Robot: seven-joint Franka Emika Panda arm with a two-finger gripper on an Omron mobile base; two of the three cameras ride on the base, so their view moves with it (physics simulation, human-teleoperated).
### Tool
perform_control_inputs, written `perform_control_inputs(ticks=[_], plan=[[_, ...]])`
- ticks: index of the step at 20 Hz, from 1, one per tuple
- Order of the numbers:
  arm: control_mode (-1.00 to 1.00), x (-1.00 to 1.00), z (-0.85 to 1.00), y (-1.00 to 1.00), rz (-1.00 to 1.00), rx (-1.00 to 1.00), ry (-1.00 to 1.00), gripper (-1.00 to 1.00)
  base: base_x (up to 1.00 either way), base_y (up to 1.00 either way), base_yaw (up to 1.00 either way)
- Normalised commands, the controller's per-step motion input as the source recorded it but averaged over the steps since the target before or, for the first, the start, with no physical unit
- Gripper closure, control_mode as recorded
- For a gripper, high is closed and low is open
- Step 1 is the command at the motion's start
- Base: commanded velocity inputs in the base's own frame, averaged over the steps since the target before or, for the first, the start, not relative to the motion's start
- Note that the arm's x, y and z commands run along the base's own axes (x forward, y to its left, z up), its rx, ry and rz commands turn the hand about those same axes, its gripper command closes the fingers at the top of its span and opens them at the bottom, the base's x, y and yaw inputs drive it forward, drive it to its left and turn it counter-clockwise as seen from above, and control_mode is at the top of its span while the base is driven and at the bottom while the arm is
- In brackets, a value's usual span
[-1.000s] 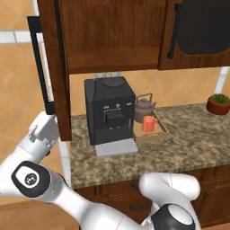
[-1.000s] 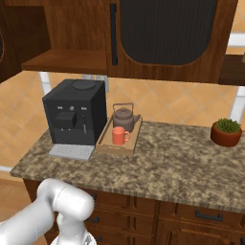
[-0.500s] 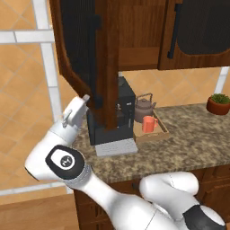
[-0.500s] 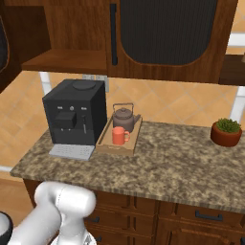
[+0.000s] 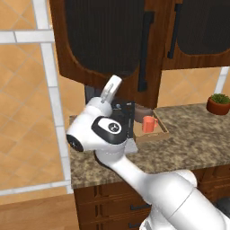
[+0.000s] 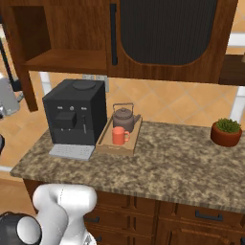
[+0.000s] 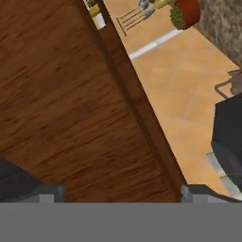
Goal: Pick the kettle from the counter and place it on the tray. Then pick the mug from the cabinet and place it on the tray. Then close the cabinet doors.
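The kettle (image 6: 124,117) and the mug (image 6: 119,136) are both seen standing on the tray (image 6: 106,148), which sits on the counter (image 6: 182,162) just beside the coffee machine (image 6: 76,115). The mug is at the front of the tray and the kettle is close behind it. So the only job left is judged to be the cabinet doors.

In the right base view, the left side of the cabinet (image 6: 62,60) is seen open, with its bare shelf in plain sight. The right door (image 6: 167,33) is seen shut. In the left base view, the left door (image 5: 108,40) is seen swung partway across, with its long black handle (image 5: 144,51) near its edge.

The gripper (image 5: 108,92) is held up against the bottom edge of that door. Its jaws are spread wide and nothing is held in them. In the hand view, the wood of the door is seen very close, between the two fingertips (image 7: 198,193).

The door is judged to be stiff, hard and fairly heavy, but it should turn easily on its hinges. It does not need to be gripped. A flat push on the wood near the handle side, far from the hinges, is judged to be best. The wood looks smooth, so the fingers could slip off the edge if the push is made at a slant.
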Motion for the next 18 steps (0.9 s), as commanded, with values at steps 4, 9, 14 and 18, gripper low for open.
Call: perform_control_inputs(ticks=[4, 9, 14, 18], plan=[[-1.0, 0.66, 0.14, -0.73, 0.18, 0.14, 0.17, -1.0, 0.0, 0.0, 0.0], [-1.0, 0.74, 0.11, -0.64, 0.26, 0.13, 0.16, -1.0, 0.0, 0.0, 0.0], [-1.0, 0.81, 0.08, -0.48, 0.24, 0.12, 0.16, -1.0, 0.0, 0.0, 0.0], [-1.0, 0.85, 0.0, -0.28, 0.18, 0.07, 0.16, -1.0, 0.0, 0.0, 0.0]])
